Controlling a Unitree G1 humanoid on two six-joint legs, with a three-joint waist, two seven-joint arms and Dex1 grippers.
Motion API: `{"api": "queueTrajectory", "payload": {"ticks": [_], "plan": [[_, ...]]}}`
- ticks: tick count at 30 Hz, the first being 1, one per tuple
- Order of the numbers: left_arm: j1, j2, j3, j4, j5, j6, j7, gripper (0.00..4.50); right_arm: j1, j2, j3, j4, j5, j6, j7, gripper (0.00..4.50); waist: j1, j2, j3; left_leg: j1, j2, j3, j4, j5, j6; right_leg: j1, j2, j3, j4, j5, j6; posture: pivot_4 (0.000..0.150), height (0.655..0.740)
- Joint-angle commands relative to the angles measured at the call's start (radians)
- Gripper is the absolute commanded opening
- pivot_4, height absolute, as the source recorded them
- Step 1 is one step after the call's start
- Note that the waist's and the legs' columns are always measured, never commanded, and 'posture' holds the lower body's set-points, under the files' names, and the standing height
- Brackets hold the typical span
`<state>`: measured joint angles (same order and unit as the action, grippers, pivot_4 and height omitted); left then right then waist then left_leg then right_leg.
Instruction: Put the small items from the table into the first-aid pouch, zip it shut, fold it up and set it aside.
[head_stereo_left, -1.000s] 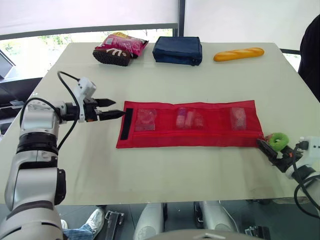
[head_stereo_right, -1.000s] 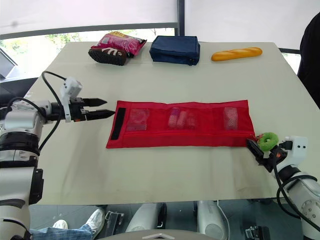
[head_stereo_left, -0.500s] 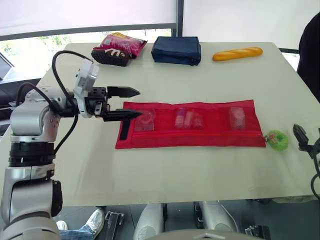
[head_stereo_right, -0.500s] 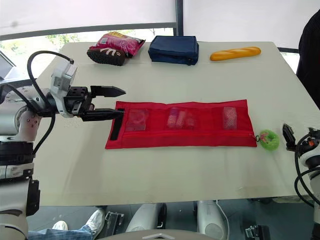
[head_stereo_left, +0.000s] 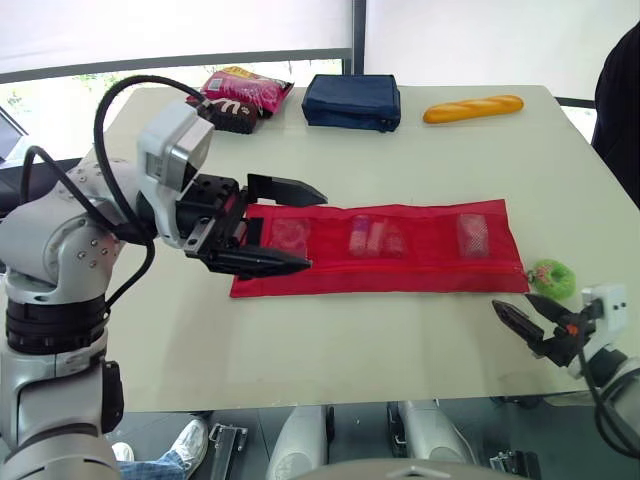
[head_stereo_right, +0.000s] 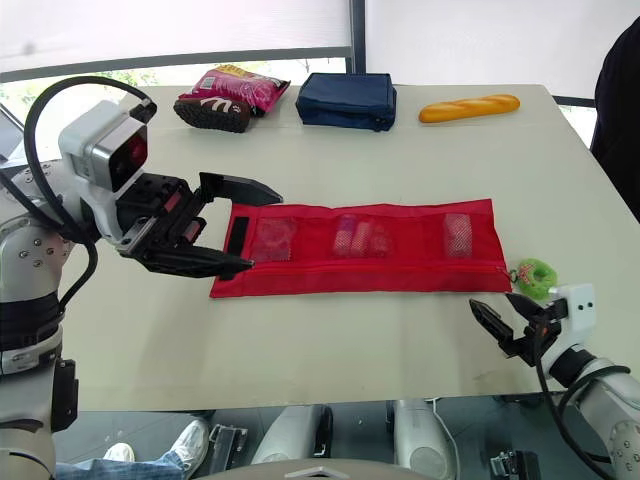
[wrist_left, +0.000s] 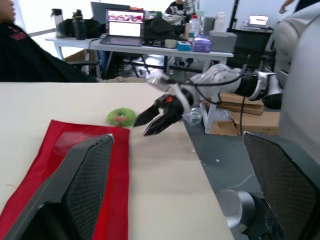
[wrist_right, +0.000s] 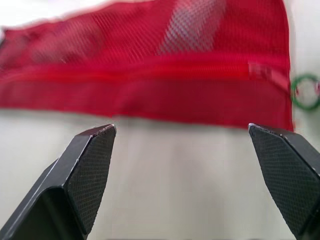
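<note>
Two wide-open, empty claws: left claw (head_stereo_left: 315, 227) over the red pouch (head_stereo_left: 400, 271), right claw (head_stereo_left: 511, 301) near it.

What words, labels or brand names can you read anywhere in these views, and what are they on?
Nothing reads clearly.
Pink snack bag: white lettering on its brown end, too blurred to read.
Navy zip case: no print visible.
Red mesh pouch: no label visible; packets in its pockets too small to read.
Laptop screen: too small to read.
</note>
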<state>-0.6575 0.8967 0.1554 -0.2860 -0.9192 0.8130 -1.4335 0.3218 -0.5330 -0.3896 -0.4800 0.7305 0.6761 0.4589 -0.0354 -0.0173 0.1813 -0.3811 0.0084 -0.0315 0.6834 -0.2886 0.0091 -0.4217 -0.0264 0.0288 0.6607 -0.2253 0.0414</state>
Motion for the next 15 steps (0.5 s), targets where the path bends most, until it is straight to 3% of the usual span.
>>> {"api": "queueTrajectory", "payload": {"ticks": [1, 15], "plan": [[-0.001, 0.04, 0.023, -0.048, -0.021, -0.009, -0.011, 4.42, -0.03, -0.002, 0.007, 0.019, -0.06, -0.017, -0.043, 4.5, 0.0, 0.0, 0.0, 0.0, 0.0, 0.0, 0.0, 0.0, 0.0, 0.0, 0.0, 0.0, 0.0, 0.0, 0.0, 0.15, 0.74], [0.01, 0.044, 0.024, -0.097, -0.069, -0.036, -0.005, 4.42, -0.188, 0.07, 0.098, 0.143, -0.184, -0.059, -0.091, 4.5, -0.005, -0.001, -0.001, 0.001, 0.0, 0.001, 0.0, 0.0, 0.0, 0.0, 0.002, 0.003, 0.0, 0.0, 0.0, 0.15, 0.74]]}}
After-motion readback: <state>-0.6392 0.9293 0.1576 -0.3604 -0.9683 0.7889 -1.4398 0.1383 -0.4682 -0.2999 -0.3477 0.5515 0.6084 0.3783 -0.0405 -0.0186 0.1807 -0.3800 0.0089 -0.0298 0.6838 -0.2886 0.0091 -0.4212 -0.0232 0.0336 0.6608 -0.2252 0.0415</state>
